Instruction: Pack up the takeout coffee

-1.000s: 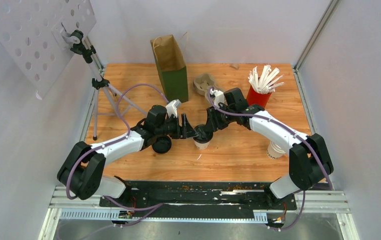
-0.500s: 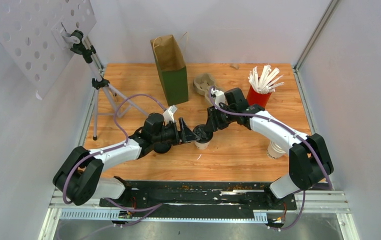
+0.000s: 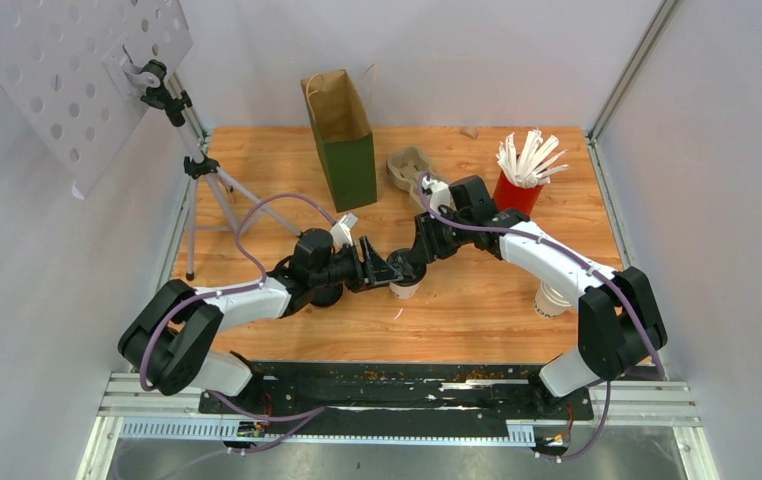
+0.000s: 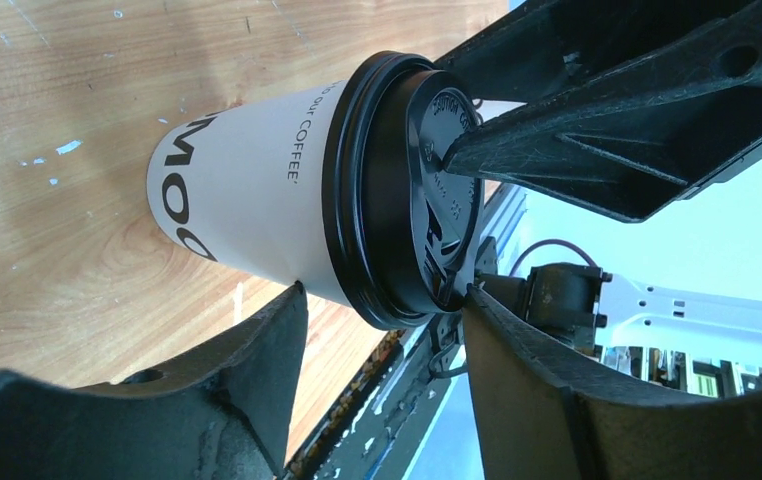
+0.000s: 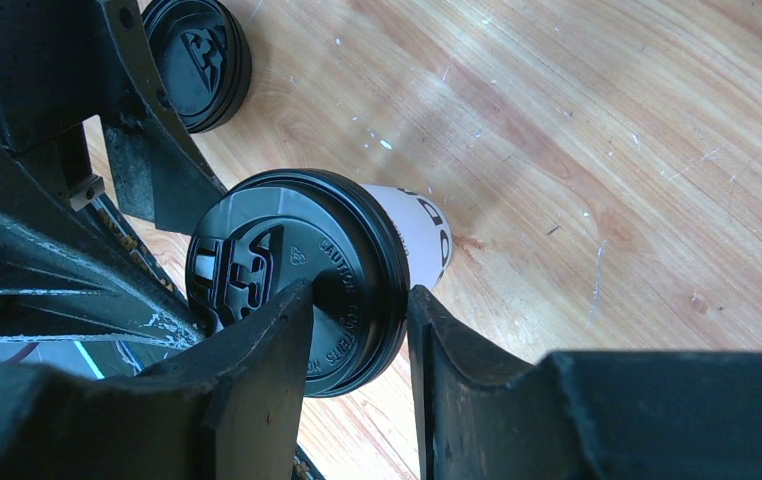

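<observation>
A takeout coffee (image 3: 402,280) stands upright mid-table, a white paper cup (image 4: 247,195) with dark print and a black lid (image 5: 287,265). My right gripper (image 5: 357,290) is shut on the lid's rim, one finger on top and one outside it. My left gripper (image 4: 385,300) comes in from the left, turned on its side. Its jaws stand apart: one fingertip (image 4: 292,300) at the paper wall under the rim, the other (image 4: 477,300) at the lid's top edge. A small stack of black lids lies just left, partly under my left arm (image 3: 324,292).
A brown and green paper bag (image 3: 342,135) stands open at the back. Right of it lie the grey pulp carrier (image 3: 407,165) and a red cup of white stirrers (image 3: 522,180). A white cup (image 3: 549,298) stands by my right forearm. A tripod (image 3: 197,190) stands left.
My left arm has shifted a little toward the near edge and its wrist has turned, its jaws staying at the cup. The right arm and the cup have not moved.
</observation>
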You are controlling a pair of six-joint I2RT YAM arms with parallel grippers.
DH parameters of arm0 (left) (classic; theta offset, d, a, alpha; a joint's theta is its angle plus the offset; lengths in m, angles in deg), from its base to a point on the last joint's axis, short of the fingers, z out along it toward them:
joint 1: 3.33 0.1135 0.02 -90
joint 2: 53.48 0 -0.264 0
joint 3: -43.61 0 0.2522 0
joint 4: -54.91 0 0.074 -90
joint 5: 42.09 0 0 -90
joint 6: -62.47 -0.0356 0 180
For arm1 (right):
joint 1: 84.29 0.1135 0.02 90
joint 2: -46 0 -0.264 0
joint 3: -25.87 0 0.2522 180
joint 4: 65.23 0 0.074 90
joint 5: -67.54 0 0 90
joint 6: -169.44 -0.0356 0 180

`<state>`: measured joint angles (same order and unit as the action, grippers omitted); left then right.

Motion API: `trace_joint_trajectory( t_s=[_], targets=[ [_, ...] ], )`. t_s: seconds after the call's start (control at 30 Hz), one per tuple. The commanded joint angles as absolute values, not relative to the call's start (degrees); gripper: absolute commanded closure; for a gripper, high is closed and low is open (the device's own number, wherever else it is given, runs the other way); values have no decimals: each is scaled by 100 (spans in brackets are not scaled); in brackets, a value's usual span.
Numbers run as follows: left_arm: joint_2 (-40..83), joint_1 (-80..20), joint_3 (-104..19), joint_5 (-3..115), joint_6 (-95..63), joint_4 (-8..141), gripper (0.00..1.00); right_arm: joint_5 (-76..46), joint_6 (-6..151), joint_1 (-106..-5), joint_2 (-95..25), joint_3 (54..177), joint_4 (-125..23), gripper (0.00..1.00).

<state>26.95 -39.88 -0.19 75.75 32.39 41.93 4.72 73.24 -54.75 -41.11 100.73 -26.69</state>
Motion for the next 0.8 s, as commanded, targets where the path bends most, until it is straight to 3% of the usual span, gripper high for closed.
trace_joint_trajectory(
  t_s=[0.0,0.3,0.77],
  targets=[
    [2714,-4033,52,7446,3334,3841,38,243,7427,-5489,-4127,9854,-2193,61],
    [2780,-4037,155,7265,3058,4192,54,191,7467,-5487,-4077,9675,-2228,61],
    [2751,-4034,9,7168,2765,4807,53,188,7507,-5497,-4057,9782,-2159,60]
  ],
)
